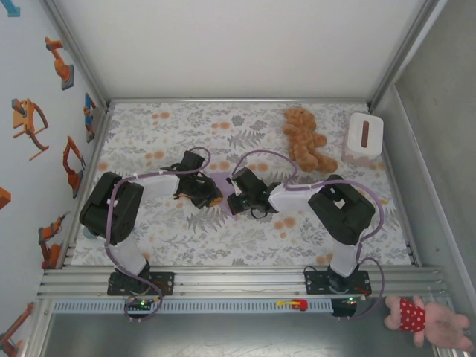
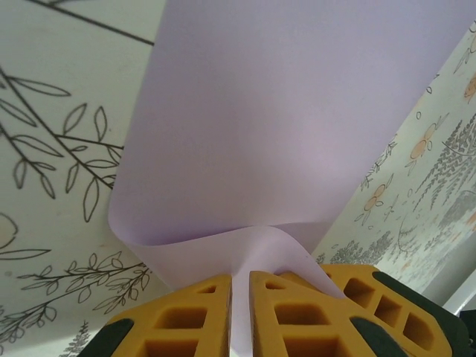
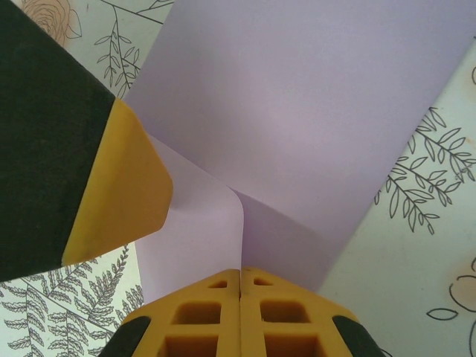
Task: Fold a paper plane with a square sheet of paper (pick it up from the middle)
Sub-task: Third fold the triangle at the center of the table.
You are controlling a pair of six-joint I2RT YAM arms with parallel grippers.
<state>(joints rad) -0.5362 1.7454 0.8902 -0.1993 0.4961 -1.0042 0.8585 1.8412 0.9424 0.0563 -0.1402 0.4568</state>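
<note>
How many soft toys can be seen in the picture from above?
2. A brown teddy bear lies far right on the table, beside a white box. A pink toy lies off the table at the near right.

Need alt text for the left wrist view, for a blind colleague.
The left claw is slightly open at a curled-up edge of the lavender paper. The rest of the sheet spreads away over a floral tablecloth.

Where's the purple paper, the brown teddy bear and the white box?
Thin lavender-purple square sheet of paper point(image 2: 297, 134): left wrist view, on its flat middle.
Fluffy brown teddy bear point(image 1: 303, 143): top external view, on its tummy.
Small white rectangular box point(image 1: 355, 138): top external view, on its white top beside the brown slot.
</note>
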